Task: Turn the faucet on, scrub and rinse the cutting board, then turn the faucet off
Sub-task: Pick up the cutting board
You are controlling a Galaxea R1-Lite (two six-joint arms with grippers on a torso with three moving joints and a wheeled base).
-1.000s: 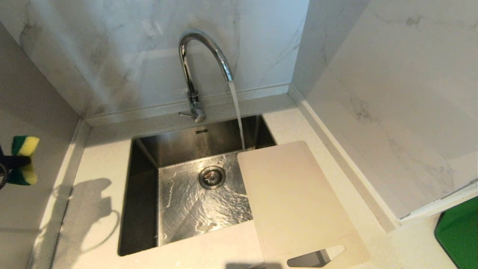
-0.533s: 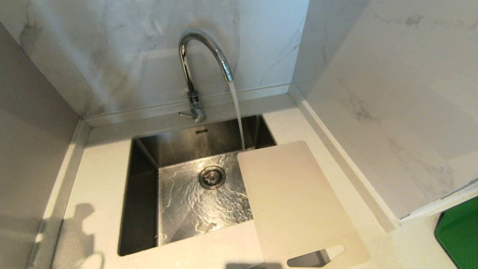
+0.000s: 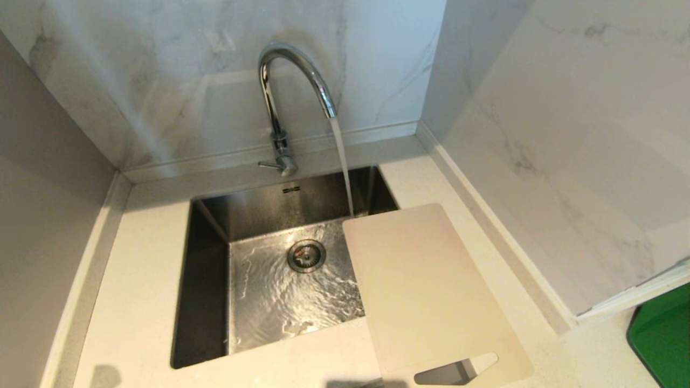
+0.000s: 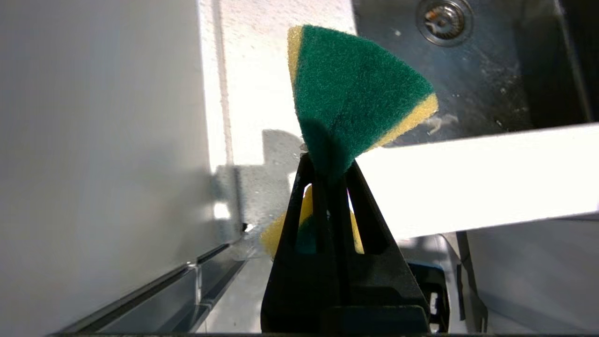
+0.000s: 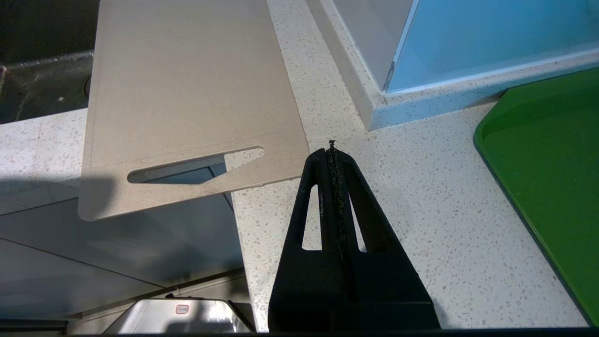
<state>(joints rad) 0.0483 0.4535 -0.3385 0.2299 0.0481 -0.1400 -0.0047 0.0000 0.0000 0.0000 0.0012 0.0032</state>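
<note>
White speckled stone forms the countertop [image 3: 145, 280] around a sunken steel sink [image 3: 207, 291], with pale marble walls behind and to the right and a plain grey wall to the left. Neither arm appears in the head view.

Starting at the left, the left gripper [image 4: 327, 175] shows only in its own wrist view. Its black fingers are pressed tightly together on a green-and-yellow sponge [image 4: 355, 93], pinched at its middle so that the green scouring face fans out beyond the fingertips and a yellow edge bulges out behind them. It hangs above the counter's front corner, clear of the sink.

At the back centre, the faucet [image 3: 285, 86] rises in a chrome arch, its thin lever [image 3: 268, 165] sticking out to the left at the base. Water [image 3: 342, 167] streams from the spout and lands in the basin just beside the far corner of the cutting board [image 3: 426, 291]. The wet floor ripples around the drain [image 3: 306, 255].

The beige board lies flat, bridging the sink's right rim and the counter, its handle slot [image 3: 458, 371] overhanging the front edge.

Further right, the right gripper [image 5: 332, 157] hovers above bare counter near the board's slotted end, fingers fully closed on nothing. A green tray [image 5: 552, 154] sits at the far right.
</note>
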